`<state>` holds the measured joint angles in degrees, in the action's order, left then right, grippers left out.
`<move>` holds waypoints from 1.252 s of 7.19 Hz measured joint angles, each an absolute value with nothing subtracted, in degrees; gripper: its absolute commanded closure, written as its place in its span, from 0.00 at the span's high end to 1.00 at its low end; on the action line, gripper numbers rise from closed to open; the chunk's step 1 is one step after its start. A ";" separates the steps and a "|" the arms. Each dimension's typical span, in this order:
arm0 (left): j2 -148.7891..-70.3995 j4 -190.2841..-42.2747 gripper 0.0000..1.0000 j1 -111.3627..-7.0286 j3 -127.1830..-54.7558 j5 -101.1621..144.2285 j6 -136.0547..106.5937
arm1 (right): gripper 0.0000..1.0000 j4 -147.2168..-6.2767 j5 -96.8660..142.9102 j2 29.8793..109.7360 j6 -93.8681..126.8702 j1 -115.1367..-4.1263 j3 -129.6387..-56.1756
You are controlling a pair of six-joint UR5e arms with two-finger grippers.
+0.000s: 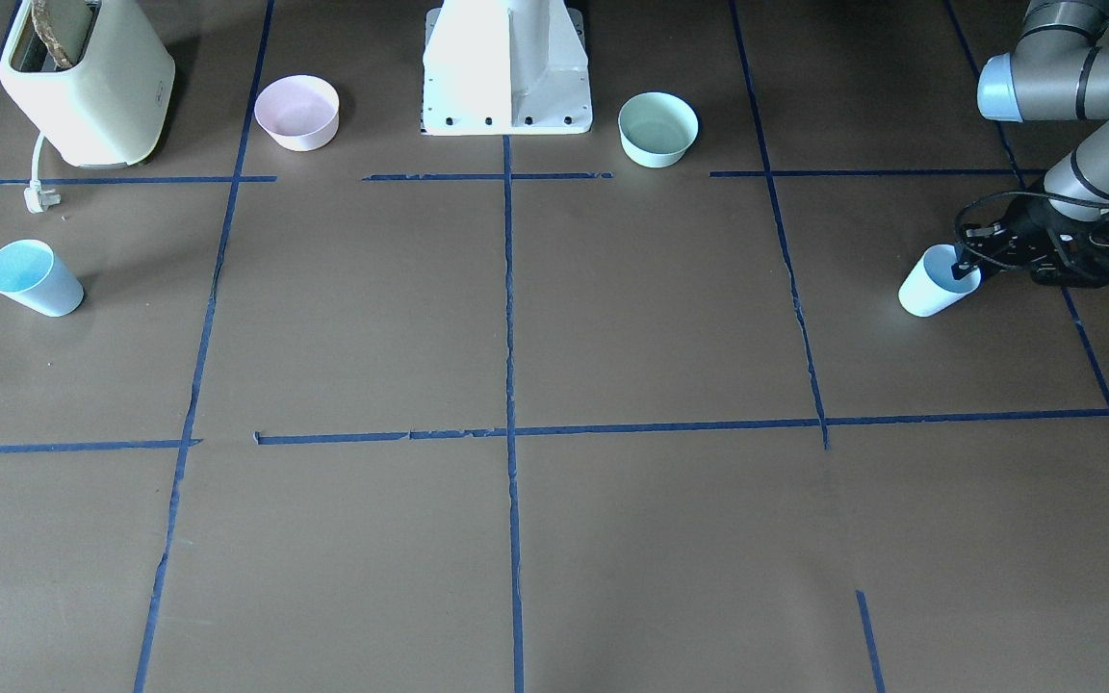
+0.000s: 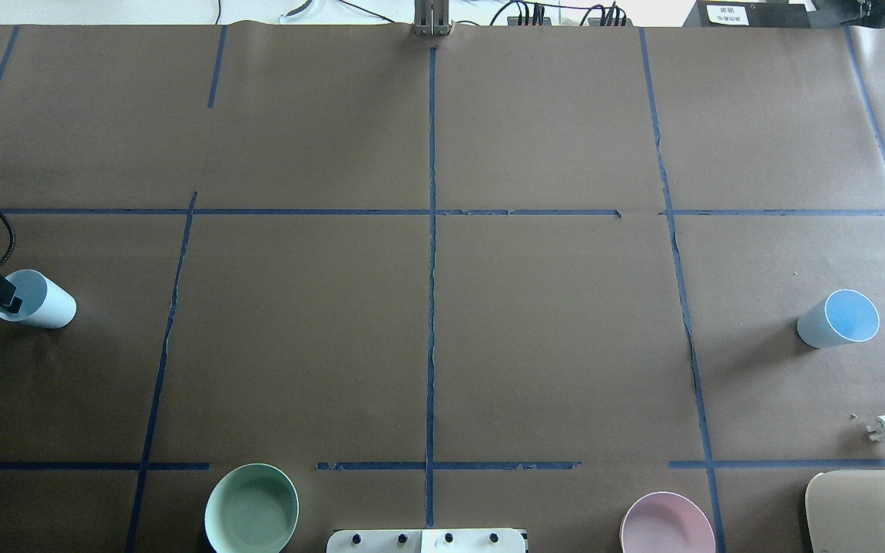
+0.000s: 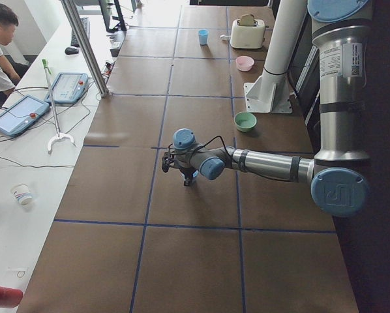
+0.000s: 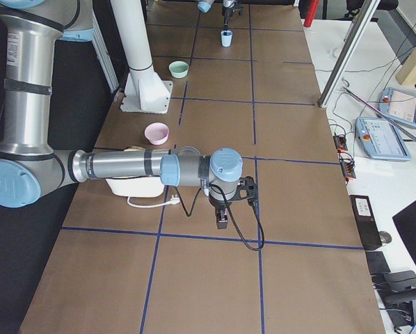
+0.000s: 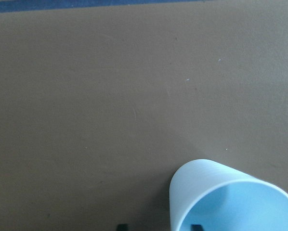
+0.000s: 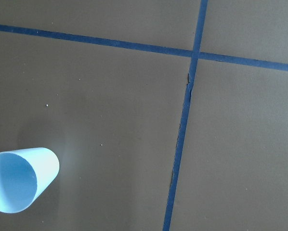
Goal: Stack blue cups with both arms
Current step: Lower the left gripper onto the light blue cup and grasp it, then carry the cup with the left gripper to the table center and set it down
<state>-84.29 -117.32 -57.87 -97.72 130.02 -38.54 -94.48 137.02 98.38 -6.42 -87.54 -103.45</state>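
Observation:
One pale-blue cup [image 1: 935,289] stands upright at the table's end on my left side; it also shows in the overhead view [image 2: 47,301] and the left wrist view [image 5: 230,202]. My left gripper [image 1: 965,266] is open at its rim, one finger inside the cup and one outside. The other blue cup [image 1: 33,277] stands alone at the opposite end, seen from overhead [image 2: 838,317] and in the right wrist view [image 6: 19,180]. My right gripper [image 4: 222,220] hangs above the table near that end; I cannot tell whether it is open or shut.
A pale pink bowl [image 1: 296,112] and a mint-green bowl [image 1: 657,128] flank the white pedestal base [image 1: 506,67]. A cream toaster [image 1: 83,82] with a loose plug [image 1: 38,199] stands behind the lone cup. Blue tape lines cross the brown table.

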 measured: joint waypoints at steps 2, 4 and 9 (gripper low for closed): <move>-86.45 -117.03 0.00 -57.83 -98.85 130.52 -39.56 | 1.00 -94.48 137.02 98.41 -6.42 -87.54 -103.47; -93.63 -111.98 0.00 -57.09 -100.79 130.36 -43.89 | 1.00 -94.48 137.02 98.43 -6.42 -87.54 -103.51; -124.20 -93.33 0.00 -39.40 -95.85 120.48 -65.00 | 1.00 -94.06 137.18 97.79 -6.42 -87.40 -104.03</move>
<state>-124.20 -93.33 -39.40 -95.85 120.48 -65.00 -94.06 137.18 97.79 -6.42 -87.40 -104.03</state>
